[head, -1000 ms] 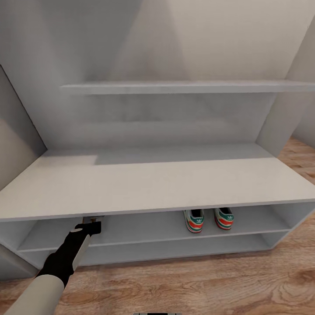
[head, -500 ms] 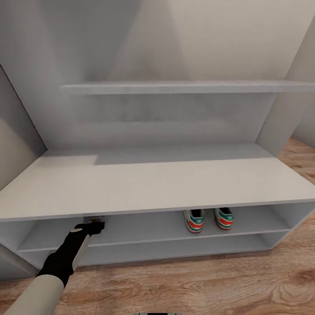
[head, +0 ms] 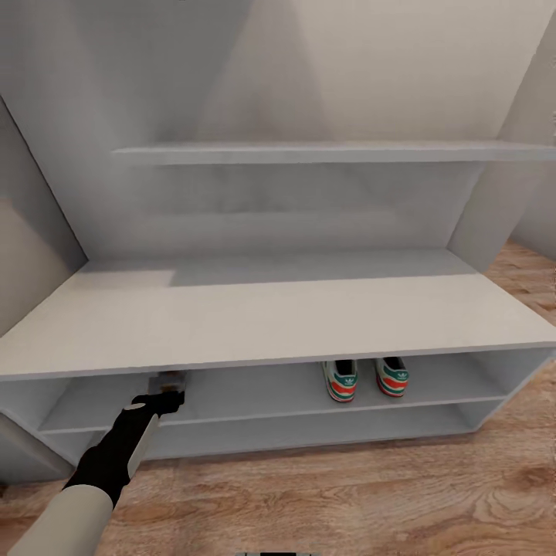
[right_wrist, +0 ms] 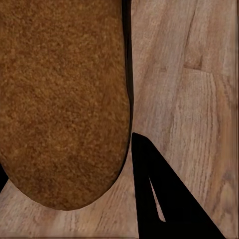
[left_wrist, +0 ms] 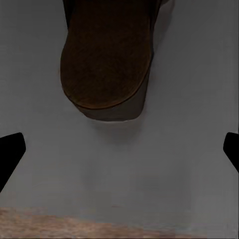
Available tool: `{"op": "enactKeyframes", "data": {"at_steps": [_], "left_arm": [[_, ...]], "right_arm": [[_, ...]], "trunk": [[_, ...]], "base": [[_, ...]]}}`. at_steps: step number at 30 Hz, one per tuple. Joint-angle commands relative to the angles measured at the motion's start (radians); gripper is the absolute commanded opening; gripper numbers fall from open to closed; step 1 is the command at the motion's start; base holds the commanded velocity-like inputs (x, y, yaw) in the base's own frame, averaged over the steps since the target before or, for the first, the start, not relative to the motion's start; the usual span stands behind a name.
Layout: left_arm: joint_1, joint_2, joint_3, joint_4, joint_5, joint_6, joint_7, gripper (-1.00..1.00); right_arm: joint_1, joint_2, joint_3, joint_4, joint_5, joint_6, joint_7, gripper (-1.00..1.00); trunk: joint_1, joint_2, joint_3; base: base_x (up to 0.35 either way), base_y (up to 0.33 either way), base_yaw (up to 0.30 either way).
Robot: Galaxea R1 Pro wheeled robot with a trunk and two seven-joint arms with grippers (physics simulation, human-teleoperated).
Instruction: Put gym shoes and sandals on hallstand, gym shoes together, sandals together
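Observation:
The two gym shoes (head: 340,380) (head: 392,376) stand side by side, heels outward, on the upper shoe shelf of the light-grey hallstand (head: 278,324), towards its right. My left arm reaches into that shelf's left end, where the left gripper (head: 168,383) is half under the top board. In the left wrist view the left gripper (left_wrist: 119,152) is open, and one brown sandal (left_wrist: 105,55) lies on the grey shelf just beyond its fingertips, touching neither. Held close over the corridor floor (right_wrist: 199,74), a second sandal (right_wrist: 59,99) has my right gripper (right_wrist: 67,154) shut on it.
A long wall shelf (head: 309,153) runs above the hallstand's flat top. The lower shoe shelf (head: 309,432) is bare. Slanted grey side panels (head: 38,193) close in both ends. Wood floor (head: 347,502) lies in front of the unit.
The whole head view has shifted slightly, so the camera moved. The left gripper shows a little further out from under the top board. The gym shoes stay where they were.

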Motion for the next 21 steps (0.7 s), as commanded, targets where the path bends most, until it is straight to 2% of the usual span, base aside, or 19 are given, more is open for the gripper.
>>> {"op": "enactKeyframes", "data": {"at_steps": [1, 16, 21], "left_arm": [[0.0, 0.0, -0.001, -0.002, 0.01, 0.005, 0.006, 1.0], [0.001, 0.002, -0.003, -0.002, 0.01, -0.001, 0.003, 1.0], [0.007, 0.004, -0.003, -0.002, 0.012, -0.044, 0.001, 1.0]], "right_arm": [[-0.002, 0.0, 0.007, 0.002, -0.011, 0.004, 0.002, -1.0], [-0.002, 0.0, 0.008, 0.002, -0.011, -0.002, 0.002, -1.0], [-0.002, 0.0, 0.008, 0.002, -0.011, -0.003, 0.002, -1.0]], "trunk": [[-0.001, 0.0, -0.001], [-0.001, 0.0, -0.001], [-0.001, 0.0, -0.001]], "base": [[-0.321, 0.0, 0.0], [-0.333, 0.0, 0.0], [-0.119, 0.0, 0.0]]}}
